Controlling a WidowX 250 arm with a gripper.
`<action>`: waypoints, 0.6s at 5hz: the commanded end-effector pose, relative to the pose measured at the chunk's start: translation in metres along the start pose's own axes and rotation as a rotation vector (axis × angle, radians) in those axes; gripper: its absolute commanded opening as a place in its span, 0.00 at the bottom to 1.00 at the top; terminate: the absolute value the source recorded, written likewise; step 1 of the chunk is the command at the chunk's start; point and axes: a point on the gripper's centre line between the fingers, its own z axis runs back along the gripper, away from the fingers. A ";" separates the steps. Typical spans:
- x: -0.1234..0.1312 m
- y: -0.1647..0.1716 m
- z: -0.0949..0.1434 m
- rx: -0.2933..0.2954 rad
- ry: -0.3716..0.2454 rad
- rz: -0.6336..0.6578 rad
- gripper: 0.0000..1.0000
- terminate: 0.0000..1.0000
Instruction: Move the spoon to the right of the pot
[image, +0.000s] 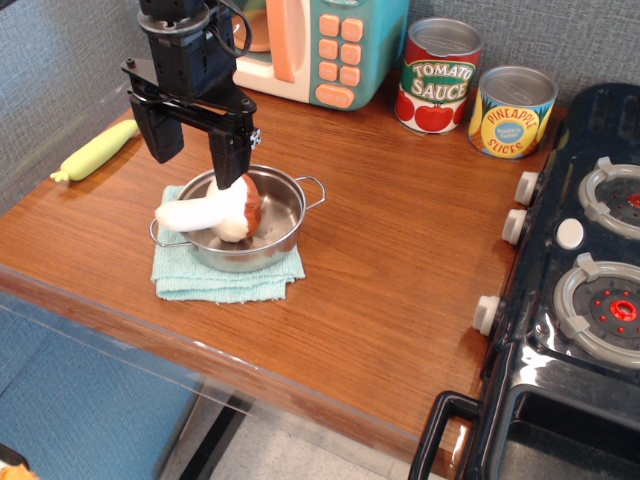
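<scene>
The pale yellow-green spoon (98, 150) lies at the table's far left edge, next to the grey wall. The shiny steel pot (285, 200) with wire loop handles stands on a teal cloth (225, 282) left of centre. A white-stemmed, brown-capped toy mushroom (215, 210) rests across the pot. My black gripper (198, 150) hangs open just above the pot's left rim and the mushroom. Its two fingers (228, 160) are spread apart and hold nothing. The spoon is well to the left of the gripper in the picture.
A toy microwave (320, 45) stands at the back. A tomato sauce can (438, 75) and a pineapple slices can (512, 112) stand at the back right. A dark toy stove (580, 290) fills the right side. Bare wooden table (400, 260) lies right of the pot.
</scene>
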 end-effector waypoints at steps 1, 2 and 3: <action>0.000 0.000 0.000 0.000 0.000 0.000 1.00 0.00; 0.006 0.017 0.000 0.004 0.001 0.066 1.00 0.00; 0.014 0.043 0.000 0.018 0.003 0.147 1.00 0.00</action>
